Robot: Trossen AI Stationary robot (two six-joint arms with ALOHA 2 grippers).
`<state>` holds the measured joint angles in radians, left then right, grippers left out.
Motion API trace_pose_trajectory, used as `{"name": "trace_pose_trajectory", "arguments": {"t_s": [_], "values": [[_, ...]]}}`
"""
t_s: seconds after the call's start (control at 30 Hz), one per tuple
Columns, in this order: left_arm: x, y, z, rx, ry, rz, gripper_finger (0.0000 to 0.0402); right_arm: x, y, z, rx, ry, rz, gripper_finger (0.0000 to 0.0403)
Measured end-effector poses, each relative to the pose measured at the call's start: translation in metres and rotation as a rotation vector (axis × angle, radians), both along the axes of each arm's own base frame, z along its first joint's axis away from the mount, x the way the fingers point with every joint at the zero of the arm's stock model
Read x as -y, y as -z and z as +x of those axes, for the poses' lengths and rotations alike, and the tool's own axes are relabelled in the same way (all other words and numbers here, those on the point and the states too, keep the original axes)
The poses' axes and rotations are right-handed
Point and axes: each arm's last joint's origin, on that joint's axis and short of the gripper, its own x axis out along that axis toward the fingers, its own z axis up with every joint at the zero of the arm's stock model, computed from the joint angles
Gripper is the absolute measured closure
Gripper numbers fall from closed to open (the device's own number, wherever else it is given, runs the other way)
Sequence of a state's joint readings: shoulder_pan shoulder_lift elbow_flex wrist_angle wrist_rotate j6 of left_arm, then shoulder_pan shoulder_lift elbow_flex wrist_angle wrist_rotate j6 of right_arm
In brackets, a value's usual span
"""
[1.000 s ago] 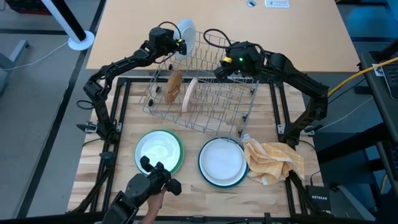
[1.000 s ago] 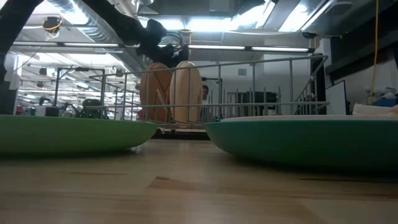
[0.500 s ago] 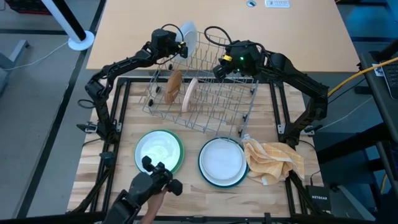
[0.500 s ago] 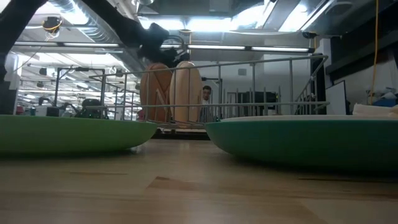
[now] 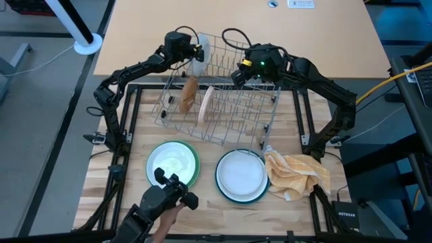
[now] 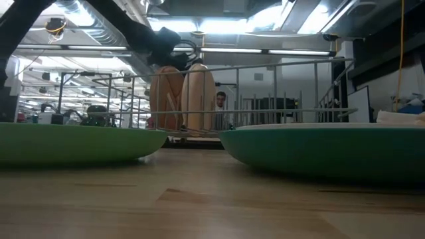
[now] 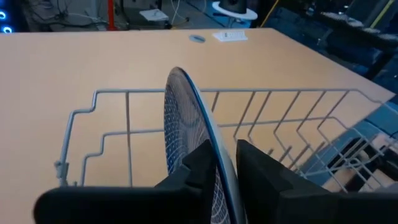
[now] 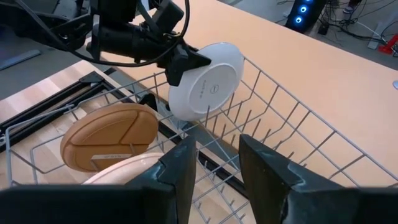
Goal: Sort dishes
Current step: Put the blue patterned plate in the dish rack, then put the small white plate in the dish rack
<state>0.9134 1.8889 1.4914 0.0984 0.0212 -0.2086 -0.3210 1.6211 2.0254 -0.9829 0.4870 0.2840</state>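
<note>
Left jaws (image 5: 195, 51) are clamped on the rim of a small white plate (image 5: 199, 48), held on edge in the far-left corner of the wire rack (image 5: 236, 131). In the left wrist view the plate (image 7: 186, 140) sits between my fingers (image 7: 202, 165), edge-on, its face running straight out ahead of the jaws. The rack's far rail lies just beyond it.

What the next move turns on, as I read it: the plate's plane has to line up with a free slot between the tines directly below the jaws. From the right wrist view the plate's lower edge is already down among the tines, about seated. I'd judge it needs little further drop or rotation.

Right jaws (image 5: 237, 75) hover over the rack's far-right part, apart and gripping nothing; right fingers (image 8: 180, 165) show a clear gap. The left arm is the one on the job.

Rack contents: a brown plate (image 5: 188, 94) and a tan plate (image 5: 206, 102), both standing on edge in slots, on the bench-near side of the left jaws.

On the bench, well away from both jaws: a green plate (image 5: 194, 177) with a white one (image 5: 172, 163) in it, a teal plate (image 5: 220, 183) also with a white one (image 5: 241, 174) in it, and a yellow cloth (image 5: 297, 174) beside that.
</note>
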Motion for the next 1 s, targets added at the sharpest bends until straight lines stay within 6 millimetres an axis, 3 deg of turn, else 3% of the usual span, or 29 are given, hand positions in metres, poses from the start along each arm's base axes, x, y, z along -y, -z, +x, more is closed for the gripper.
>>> {"name": "trace_pose_trajectory", "arguments": {"t_s": [0.53, 0.8, 1.0], "values": [[-0.001, -0.024, -0.001, 0.222, -0.029, 0.076, 0.0259, 0.000, 0.000, 0.000, 0.001, 0.001, -0.001, 0.0276], [0.023, -0.078, -0.018, 0.246, 0.047, 0.252, 0.0265, 0.000, 0.000, 0.000, -0.020, -0.013, -0.019, 0.0276], [0.063, -0.126, -0.032, 0.324, 0.424, 0.330, 0.0276, -0.001, -0.001, -0.001, -0.051, -0.048, -0.045, 0.0276]]}}
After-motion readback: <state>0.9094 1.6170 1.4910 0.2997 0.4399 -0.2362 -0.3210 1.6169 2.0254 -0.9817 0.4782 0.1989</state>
